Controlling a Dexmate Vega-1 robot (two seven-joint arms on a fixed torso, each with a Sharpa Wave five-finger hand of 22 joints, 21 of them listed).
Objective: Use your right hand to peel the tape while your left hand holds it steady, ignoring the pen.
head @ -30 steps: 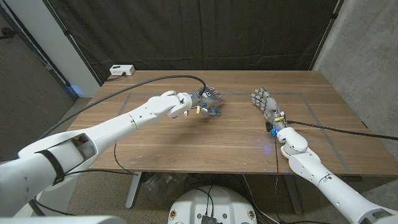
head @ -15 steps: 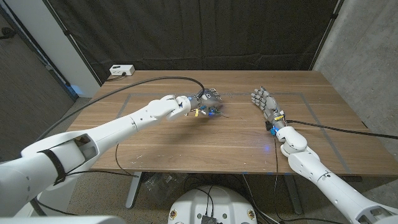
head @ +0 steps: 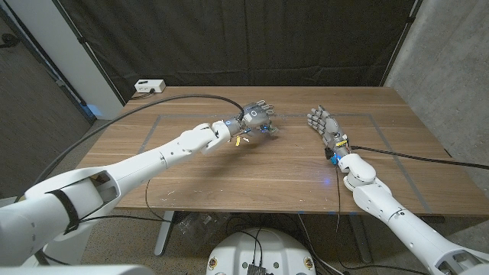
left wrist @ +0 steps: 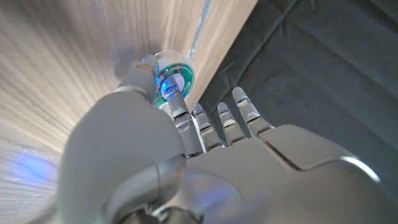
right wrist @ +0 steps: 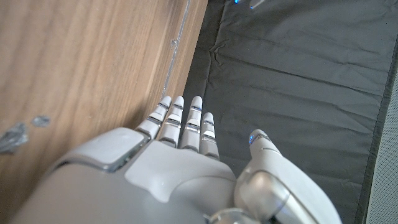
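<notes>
We see our left hand [head: 256,121] reaching over the middle of the wooden table [head: 229,176], toward its far edge. In the left wrist view the roll of tape [left wrist: 174,78] is up off the table at the tips of that hand's thumb and forefinger, seemingly held between them. Our right hand [head: 325,126] stands well apart to the right, fingers straight and spread, holding nothing.
</notes>
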